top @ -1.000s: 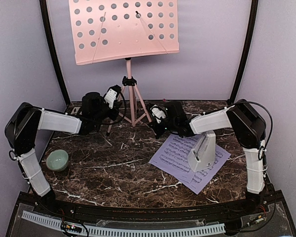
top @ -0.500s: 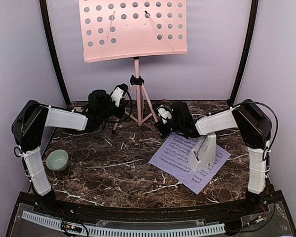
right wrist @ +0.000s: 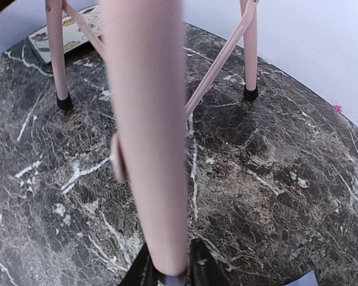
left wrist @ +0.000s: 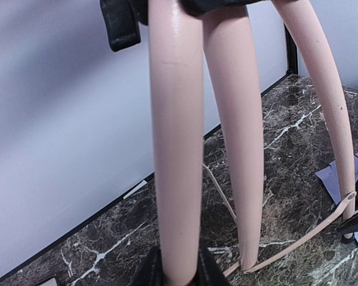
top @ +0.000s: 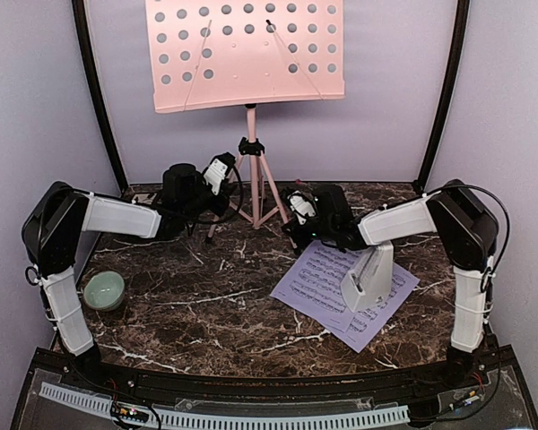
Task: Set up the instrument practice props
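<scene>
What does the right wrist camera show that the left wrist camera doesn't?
Only the right wrist view shows the floral coaster's pattern and two of the stand's black rubber feet. Only the left shows the black tripod hub. Both show the marble table and a pink music stand leg, one in the left claw, another in the right claw.

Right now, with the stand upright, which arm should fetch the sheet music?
Right. The sheet music lies to the right under the metronome, just beside the right gripper. The left gripper is across the stand, farther off. Each grips a stand leg and must let go first.
</scene>
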{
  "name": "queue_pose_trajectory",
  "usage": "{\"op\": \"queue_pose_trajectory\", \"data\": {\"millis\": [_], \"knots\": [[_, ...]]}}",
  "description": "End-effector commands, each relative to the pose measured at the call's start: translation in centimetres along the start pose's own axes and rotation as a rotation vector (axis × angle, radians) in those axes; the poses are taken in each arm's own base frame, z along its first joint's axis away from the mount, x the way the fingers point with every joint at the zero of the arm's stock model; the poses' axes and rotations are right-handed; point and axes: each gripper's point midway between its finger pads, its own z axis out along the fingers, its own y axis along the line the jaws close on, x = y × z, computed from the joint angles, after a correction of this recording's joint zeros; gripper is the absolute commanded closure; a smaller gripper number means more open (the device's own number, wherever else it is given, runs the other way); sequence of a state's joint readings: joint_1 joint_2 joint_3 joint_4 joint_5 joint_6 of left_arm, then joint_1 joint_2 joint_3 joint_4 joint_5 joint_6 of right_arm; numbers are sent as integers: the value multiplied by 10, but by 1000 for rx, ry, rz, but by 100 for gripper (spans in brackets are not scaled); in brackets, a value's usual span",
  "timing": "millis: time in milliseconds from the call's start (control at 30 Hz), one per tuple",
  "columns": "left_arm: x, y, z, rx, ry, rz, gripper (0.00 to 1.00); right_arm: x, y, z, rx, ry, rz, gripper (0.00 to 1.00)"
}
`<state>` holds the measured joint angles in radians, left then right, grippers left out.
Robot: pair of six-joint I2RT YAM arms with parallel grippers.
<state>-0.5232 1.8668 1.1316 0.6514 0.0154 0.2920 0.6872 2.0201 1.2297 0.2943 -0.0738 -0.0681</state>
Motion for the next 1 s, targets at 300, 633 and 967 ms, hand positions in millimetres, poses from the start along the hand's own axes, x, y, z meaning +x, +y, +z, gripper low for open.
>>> {"op": "queue_pose_trajectory", "data": {"millis": [300,633,967], "knots": [[-46,13,-38,-42,-60,-30,44,-122,-6,-62,38,-281,43,39],[-52,18,-69,-73,-36,-86,18,-145,-12,-106,119,-266,136,12],[-49,4,-98,-53,-50,-141,17,-92,-29,-188,264,-190,349,0]]}}
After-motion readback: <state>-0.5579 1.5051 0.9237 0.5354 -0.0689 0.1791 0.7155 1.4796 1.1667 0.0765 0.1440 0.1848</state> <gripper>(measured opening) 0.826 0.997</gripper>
